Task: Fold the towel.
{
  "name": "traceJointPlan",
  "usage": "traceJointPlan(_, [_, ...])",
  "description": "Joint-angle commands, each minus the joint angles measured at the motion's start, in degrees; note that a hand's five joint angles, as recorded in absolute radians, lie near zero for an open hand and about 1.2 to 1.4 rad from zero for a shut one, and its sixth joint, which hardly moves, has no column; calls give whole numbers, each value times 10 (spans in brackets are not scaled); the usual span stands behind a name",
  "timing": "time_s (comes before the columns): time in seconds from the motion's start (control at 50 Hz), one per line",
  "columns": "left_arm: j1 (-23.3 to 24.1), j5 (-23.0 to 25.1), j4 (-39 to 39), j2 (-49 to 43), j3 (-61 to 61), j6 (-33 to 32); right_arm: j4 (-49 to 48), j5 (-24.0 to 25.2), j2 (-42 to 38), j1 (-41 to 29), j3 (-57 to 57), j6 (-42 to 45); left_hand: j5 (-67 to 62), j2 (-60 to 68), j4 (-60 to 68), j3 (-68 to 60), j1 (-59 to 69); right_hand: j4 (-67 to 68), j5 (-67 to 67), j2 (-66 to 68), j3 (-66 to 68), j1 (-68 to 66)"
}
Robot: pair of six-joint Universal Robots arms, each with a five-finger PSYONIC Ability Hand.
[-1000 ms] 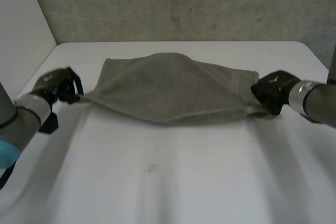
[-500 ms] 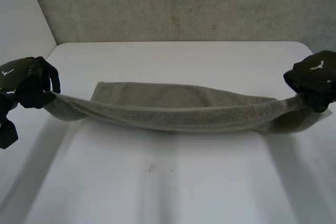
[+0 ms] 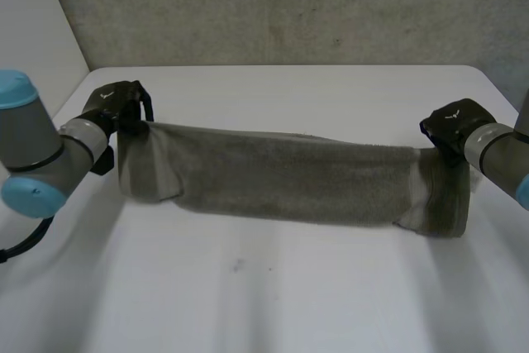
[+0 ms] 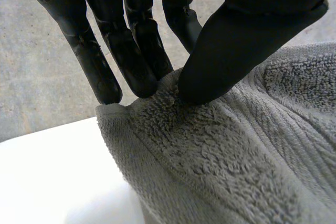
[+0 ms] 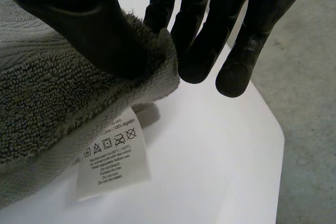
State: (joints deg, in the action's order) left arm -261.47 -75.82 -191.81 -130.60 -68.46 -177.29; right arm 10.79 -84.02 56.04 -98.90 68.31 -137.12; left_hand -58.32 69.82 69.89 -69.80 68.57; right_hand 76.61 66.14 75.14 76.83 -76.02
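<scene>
Head view: grey towel (image 3: 289, 188) strung between both hands over white table (image 3: 273, 303). Left hand (image 3: 122, 105) pinching left corner, thumb against fingers. Right hand (image 3: 453, 124) pinching right corner same way, care label (image 5: 110, 157) dangling right below.

Soft, even light falls from above on the white table (image 3: 273, 303), which reads bright without hard glare, and the towel (image 3: 289, 183) lays a pale, soft-edged shadow along its near side. In the wrist views the black left hand (image 4: 252, 30) shows a faint sheen. The right hand (image 5: 73, 19) is almost featureless dark, while the care label (image 5: 111, 156) is brightly lit.
</scene>
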Motion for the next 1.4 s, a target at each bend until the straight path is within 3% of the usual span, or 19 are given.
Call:
traceJointPlan(0.02, [5, -27, 1, -67, 86, -4, -50, -2, -38, -2, -19, -10, -117, 102, 101, -102, 114, 34, 39, 49, 32, -40])
traceJointPlan(0.2, [10, -24, -1, -100, 124, -4, -52, -1, -77, -4, -58, -12, -117, 102, 101, -102, 114, 34, 39, 49, 32, -40])
traceJointPlan(0.22, [11, -22, -2, -103, 123, -5, -52, -1, -83, -5, -63, -12, -117, 102, 101, -102, 114, -235, -231, -221, -237, 229])
traceJointPlan(0.24, [12, -22, -2, -105, 123, -5, -53, -2, -87, -6, -65, -15, 173, -188, -188, 188, -175, -599, -595, -585, -602, 593])
traceJointPlan(0.26, [12, -22, -2, -105, 123, -5, -53, -2, -88, -6, -65, -15, 176, -191, -191, 190, -178, -603, -598, -588, -605, 597])
traceJointPlan(0.28, [14, -24, -2, -106, 123, -5, -53, -3, -88, -7, -66, -17, 427, -442, -443, 442, -430, -666, -661, -651, -668, 660])
traceJointPlan(0.3, [14, -24, -2, -106, 123, -5, -55, -8, -88, -7, -70, -19, 430, -445, -445, 444, -432, -666, -661, -651, -668, 660])
traceJointPlan(0.32, [16, -25, -2, -104, 122, -5, -55, -8, -88, -7, -70, -19, 568, -583, -584, 583, -570, -666, -661, -651, -668, 660])
traceJointPlan(0.34, [17, -25, -1, -99, 121, -4, -56, -17, -86, -8, -73, -22, 583, -598, -598, 597, -585, -666, -661, -651, -668, 660])
traceJointPlan(0.46, [18, -26, 7, -65, 109, 2, -52, -35, -38, -7, -71, -80, 581, -596, -597, 596, -584, -666, -661, -651, -668, 660])
traceJointPlan(0.58, [16, -23, 7, 38, 12, -3, -41, -38, 22, -5, -36, -111, 579, -594, -595, 594, -582, -666, -661, -651, -668, 660])
traceJointPlan(0.78, [8, -20, -4, 183, -189, -7, -22, -28, 151, -2, 151, -117, 568, -583, -583, 582, -570, -666, -661, -651, -668, 660])
traceJointPlan(1.06, [6, -1, -73, 218, -301, -31, -78, 20, 144, 31, 284, -166, 568, -583, -583, 582, -570, -568, -563, -553, -570, 562])
traceJointPlan(1.26, [6, 0, -83, 213, -303, -31, -118, 30, 49, 42, 267, -159, 569, -584, -585, 584, -572, -438, -434, -423, -440, 432])
traceJointPlan(1.28, [6, 0, -83, 213, -303, -31, -117, 27, 37, 42, 259, -158, 569, -584, -585, 584, -572, -330, -325, -315, -332, 324])
traceJointPlan(1.3, [6, 0, -83, 213, -303, -31, -117, 27, 37, 42, 259, -158, 569, -584, -585, 584, -572, -329, -324, -314, -331, 323])
traceJointPlan(1.32, [6, 0, -83, 213, -304, -31, -118, 26, 33, 43, 254, -156, 571, -586, -587, 586, -573, -99, -94, -84, -101, 93])
traceJointPlan(1.34, [6, 0, -83, 213, -304, -31, -120, 23, 33, 47, 249, -155, 571, -586, -587, 586, -573, 33, 37, 47, 30, -38])
traceJointPlan(1.4, [5, 1, -83, 214, -305, -31, -119, 4, 42, 70, 234, -146, 571, -586, -587, 586, -573, 34, 39, 49, 32, -40])
